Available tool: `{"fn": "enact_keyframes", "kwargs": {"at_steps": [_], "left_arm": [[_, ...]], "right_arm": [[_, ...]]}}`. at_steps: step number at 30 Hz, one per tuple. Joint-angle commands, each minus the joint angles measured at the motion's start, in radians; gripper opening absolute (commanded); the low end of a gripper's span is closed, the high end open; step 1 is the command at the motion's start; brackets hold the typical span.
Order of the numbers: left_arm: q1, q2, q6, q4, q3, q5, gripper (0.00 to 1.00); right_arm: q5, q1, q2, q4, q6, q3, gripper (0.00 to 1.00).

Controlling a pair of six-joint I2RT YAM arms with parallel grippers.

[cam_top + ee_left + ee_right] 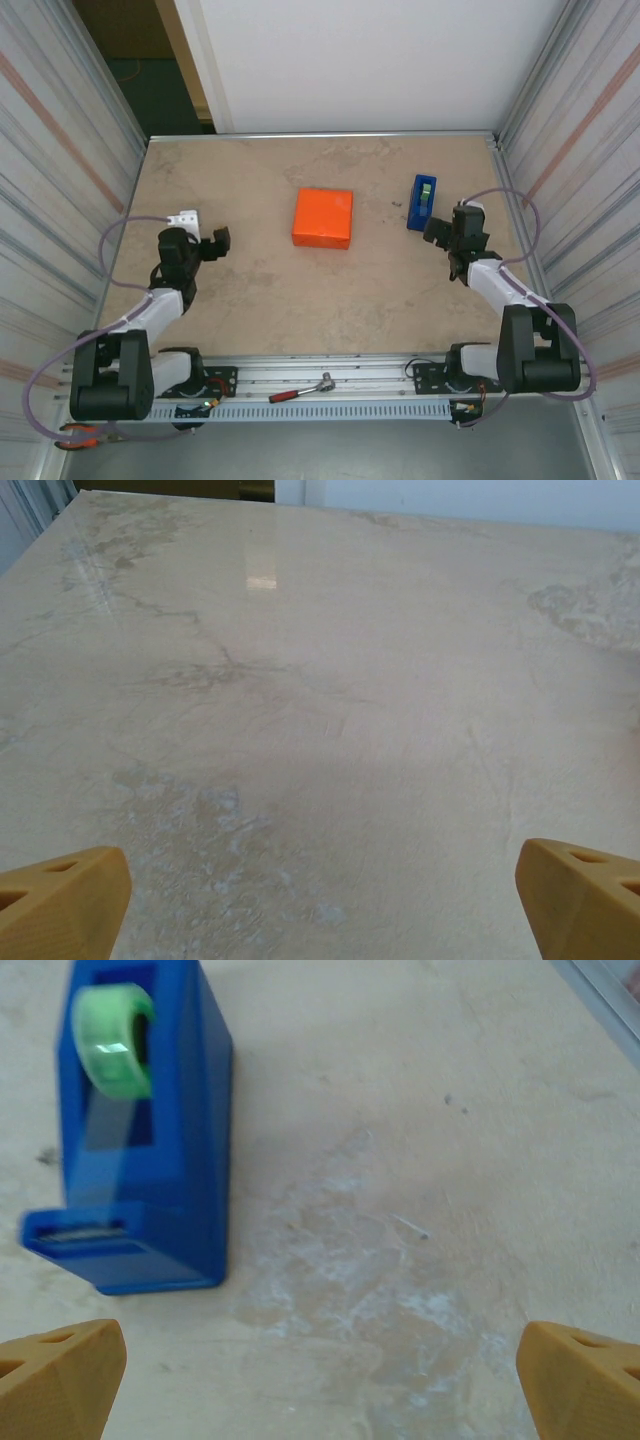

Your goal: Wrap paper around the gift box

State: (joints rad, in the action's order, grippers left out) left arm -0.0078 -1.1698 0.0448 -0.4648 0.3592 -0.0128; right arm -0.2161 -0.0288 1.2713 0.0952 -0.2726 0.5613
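Left of the tape dispenser (pixel 422 202), mid-table (pixel 250 300) in the top view, the paper (pixel 323 218) sits folded into a closed orange block. I judge the gift box is inside it and the wrapping looks done; taped seams, can't tell. Left pincer (pixel 220 243) is far left of the dispenser, right pincer (pixel 434 231) just beside it, both apart from the paper. Count: one paper block, one dispenser, two pincers, one red-handled tool (pixel 300 390) on the rail, well nearer than the dispenser. Left wrist: pincer spread wide, nothing held, bare table below. Right wrist: pincer spread wide, empty; dispenser just ahead, one green tape roll (pixel 115 1040) in it
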Motion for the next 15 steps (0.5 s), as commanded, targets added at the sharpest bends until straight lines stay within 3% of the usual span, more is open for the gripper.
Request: {"fn": "enact_keyframes", "kwargs": {"at_steps": [1,8,10,12,15], "left_arm": [[-0.008,-0.083,-0.089,-0.235,-0.024,0.002,0.99],[-0.011,-0.363,-0.137,-0.475,-0.005,0.06,0.99],[-0.005,-0.337,-0.126,-0.296,0.065,0.089,0.99],[0.006,-0.354,-0.12,-0.347,0.051,0.1,0.99],[0.001,-0.353,-0.126,-0.349,0.051,0.103,0.99]], "right_arm": [[0.034,0.01,0.058,0.23,0.082,-0.04,0.98],[0.181,0.042,0.161,0.48,0.202,-0.08,0.98],[0.206,0.083,0.206,0.632,0.165,-0.144,0.98],[0.185,0.095,0.282,0.838,0.144,-0.213,0.98],[0.19,0.091,0.265,0.737,0.148,-0.178,0.98]]}}
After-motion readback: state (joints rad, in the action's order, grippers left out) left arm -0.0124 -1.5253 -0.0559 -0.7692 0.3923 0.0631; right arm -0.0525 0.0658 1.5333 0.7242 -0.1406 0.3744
